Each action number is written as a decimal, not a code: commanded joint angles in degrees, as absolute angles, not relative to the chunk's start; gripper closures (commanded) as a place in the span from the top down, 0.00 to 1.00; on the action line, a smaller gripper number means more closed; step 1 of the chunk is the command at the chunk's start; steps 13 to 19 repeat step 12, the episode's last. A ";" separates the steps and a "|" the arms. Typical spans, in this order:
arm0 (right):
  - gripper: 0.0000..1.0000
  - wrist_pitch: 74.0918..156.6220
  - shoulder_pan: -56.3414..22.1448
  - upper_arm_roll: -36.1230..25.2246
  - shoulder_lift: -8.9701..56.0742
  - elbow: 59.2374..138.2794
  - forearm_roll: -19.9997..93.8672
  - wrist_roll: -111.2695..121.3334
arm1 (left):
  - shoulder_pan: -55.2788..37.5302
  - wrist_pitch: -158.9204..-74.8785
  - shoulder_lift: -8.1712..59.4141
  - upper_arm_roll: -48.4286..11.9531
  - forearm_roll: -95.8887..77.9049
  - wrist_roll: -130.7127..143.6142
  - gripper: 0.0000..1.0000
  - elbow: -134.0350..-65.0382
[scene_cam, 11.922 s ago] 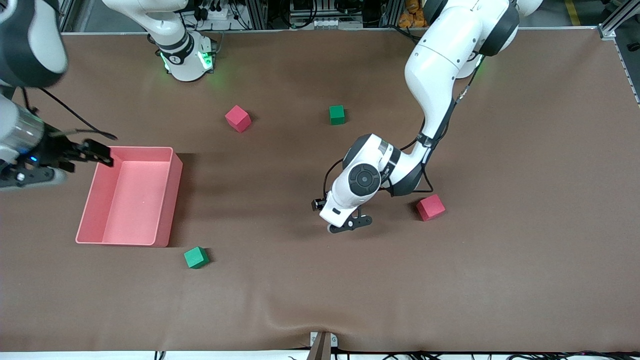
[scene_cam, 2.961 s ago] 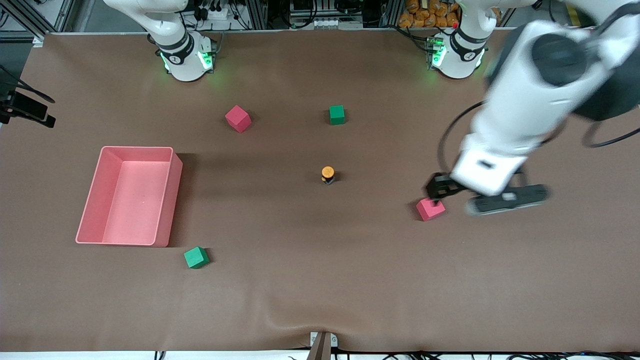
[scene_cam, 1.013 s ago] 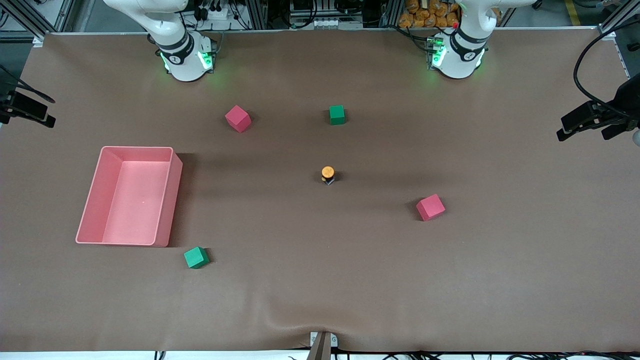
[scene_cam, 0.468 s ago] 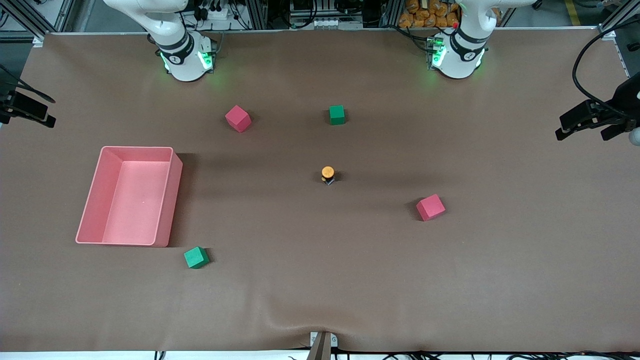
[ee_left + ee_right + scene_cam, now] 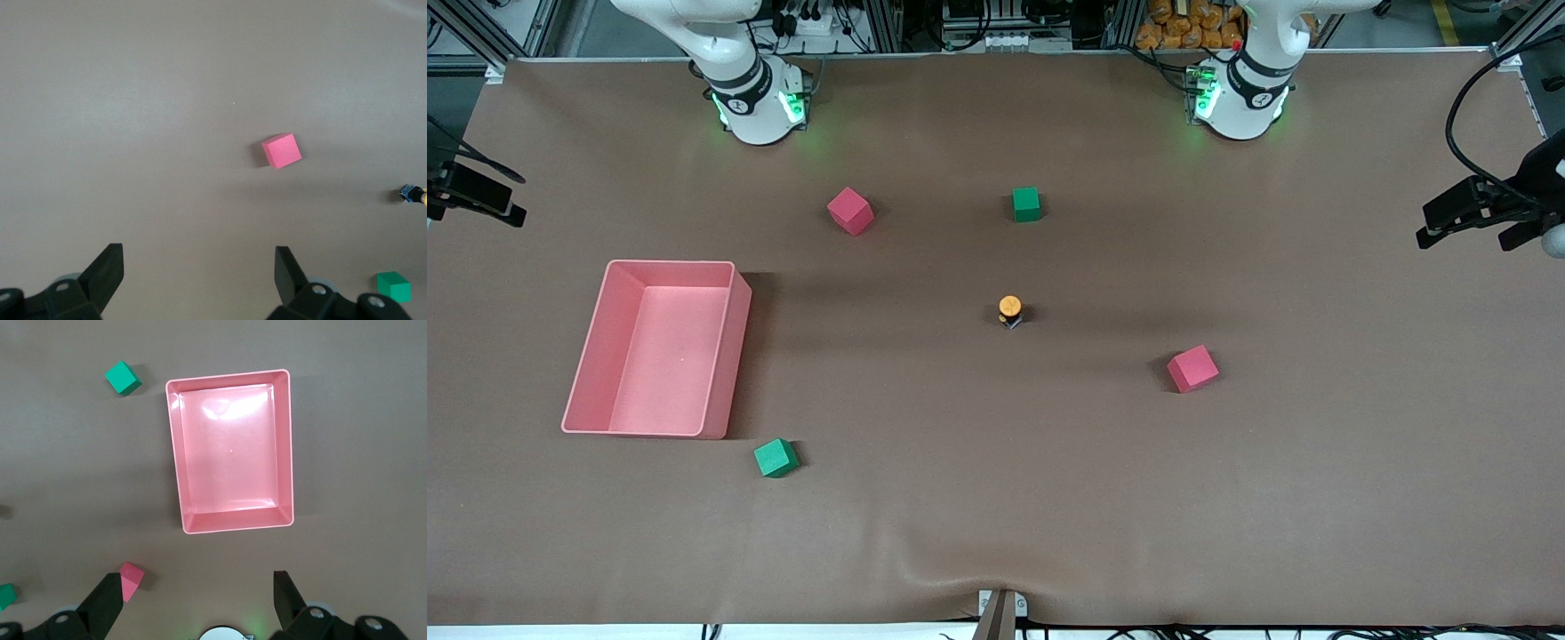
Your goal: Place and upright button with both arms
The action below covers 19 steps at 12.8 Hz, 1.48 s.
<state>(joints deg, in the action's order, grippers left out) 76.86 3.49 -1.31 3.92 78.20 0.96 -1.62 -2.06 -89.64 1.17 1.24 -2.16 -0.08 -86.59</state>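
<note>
The button (image 5: pixel 1010 309) stands upright on the brown mat near the table's middle, orange cap up, nothing touching it. It also shows at the edge of the left wrist view (image 5: pixel 415 195). My left gripper (image 5: pixel 1480 213) is raised over the left arm's end of the table, well away from the button; in its wrist view (image 5: pixel 198 257) it is open and empty. My right gripper (image 5: pixel 476 196) hangs at the right arm's end of the table, above the pink bin; in its wrist view (image 5: pixel 197 583) it is open and empty.
An empty pink bin (image 5: pixel 729 356) sits toward the right arm's end, also in the right wrist view (image 5: pixel 287 453). Pink cubes (image 5: pixel 849 211) (image 5: pixel 1192 369) and green cubes (image 5: pixel 1026 204) (image 5: pixel 775 458) lie scattered around the button.
The left arm has left the button standing upright and swung away to its end of the table. The right gripper has drawn back from the bin. Almost nothing moved in the last second.
</note>
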 commanded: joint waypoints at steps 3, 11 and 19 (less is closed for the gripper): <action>1.00 76.55 3.69 -1.05 3.78 78.05 0.35 -2.29 | -2.20 -89.65 1.14 1.05 -1.67 -0.53 1.00 -86.05; 1.00 76.55 3.69 -1.14 3.69 78.05 0.35 -2.29 | -2.02 -89.47 1.14 1.05 -1.58 -1.23 1.00 -85.78; 1.00 76.55 3.60 -1.14 3.69 78.05 0.35 -2.29 | -2.11 -89.47 1.14 1.14 -1.23 -1.14 1.00 -85.78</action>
